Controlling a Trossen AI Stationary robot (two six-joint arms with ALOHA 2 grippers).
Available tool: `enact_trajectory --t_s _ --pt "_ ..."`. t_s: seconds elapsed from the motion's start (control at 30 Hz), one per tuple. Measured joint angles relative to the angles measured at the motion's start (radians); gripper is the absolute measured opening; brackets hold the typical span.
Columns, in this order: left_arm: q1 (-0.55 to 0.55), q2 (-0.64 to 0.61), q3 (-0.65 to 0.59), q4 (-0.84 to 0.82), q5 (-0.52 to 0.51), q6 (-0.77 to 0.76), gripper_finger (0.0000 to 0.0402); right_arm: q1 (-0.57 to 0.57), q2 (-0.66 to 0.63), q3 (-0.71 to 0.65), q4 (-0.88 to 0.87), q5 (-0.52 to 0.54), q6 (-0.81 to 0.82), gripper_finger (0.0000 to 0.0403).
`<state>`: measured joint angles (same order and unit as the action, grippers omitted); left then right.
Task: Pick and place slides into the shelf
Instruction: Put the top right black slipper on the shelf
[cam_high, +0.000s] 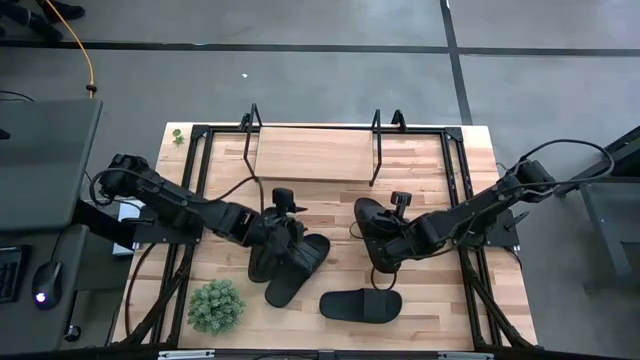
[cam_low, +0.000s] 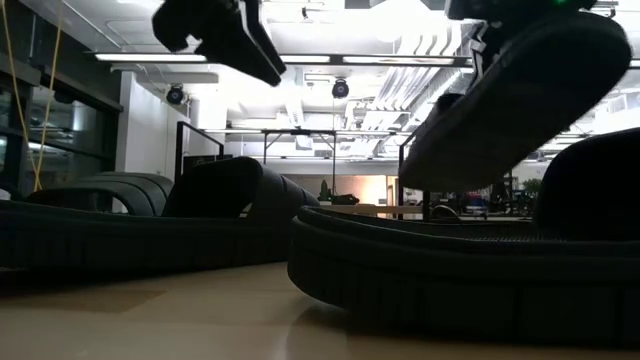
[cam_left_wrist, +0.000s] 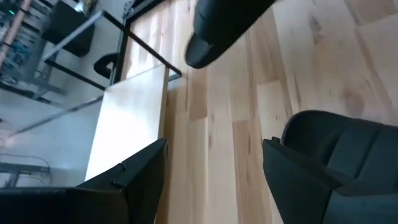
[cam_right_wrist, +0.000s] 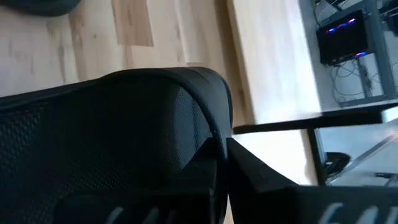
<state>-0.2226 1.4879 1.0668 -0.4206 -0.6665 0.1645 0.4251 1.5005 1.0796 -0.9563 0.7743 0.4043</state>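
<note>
Wooden surface (cam_high: 430, 290) first: we see the shelf (cam_high: 312, 155) at its far edge bare, so all four black slides remain unplaced. Our right end effector (cam_high: 383, 243) is clamped on one slide (cam_high: 372, 228), apparently lifted. Our left end effector (cam_high: 283, 228) hangs spread, empty, over two slides (cam_high: 290, 262).

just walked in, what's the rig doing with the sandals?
Both arms are working on the black slides in mid-table. The right gripper is shut on one slide, which the low view shows lifted and tilted off the table. The left gripper is open, over the two slides on its side, holding nothing. A fourth slide lies near the front edge. The shelf at the back has no slide on its board.
</note>
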Motion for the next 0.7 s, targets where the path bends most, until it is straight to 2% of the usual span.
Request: enact_trajectory --t_s 0.4,0.7 --pt "0.086 -0.064 0.002 -0.031 0.147 0.015 0.0246 -0.081 0.0 0.09 -0.014 0.07 -0.144 0.0" --pt "0.086 -0.113 0.0 -0.095 0.154 0.033 0.0246 -0.221 0.0 0.145 -0.012 0.072 -0.298 0.0"
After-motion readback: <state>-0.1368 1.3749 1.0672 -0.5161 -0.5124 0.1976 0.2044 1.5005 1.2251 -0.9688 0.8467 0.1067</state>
